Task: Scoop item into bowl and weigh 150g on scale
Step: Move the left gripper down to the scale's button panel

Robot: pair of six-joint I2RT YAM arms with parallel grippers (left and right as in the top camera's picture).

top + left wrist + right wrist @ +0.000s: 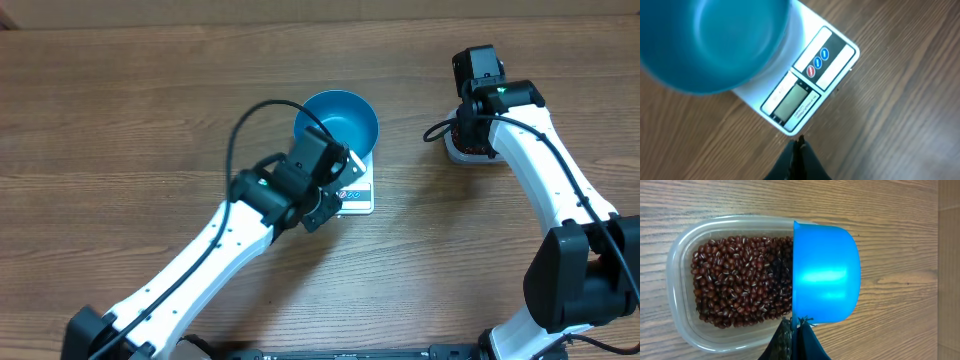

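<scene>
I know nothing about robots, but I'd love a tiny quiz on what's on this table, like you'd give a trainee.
1. True or false: the blue bowl stands on the scale.
2. The beans lie in: A the clear tub; B the bowl; C loose on the scale.
3. Fill in: the right gripper, over the tub, has a blue ____ at its fingertips.
Key: 1 true; 2 A; 3 scoop.
</scene>
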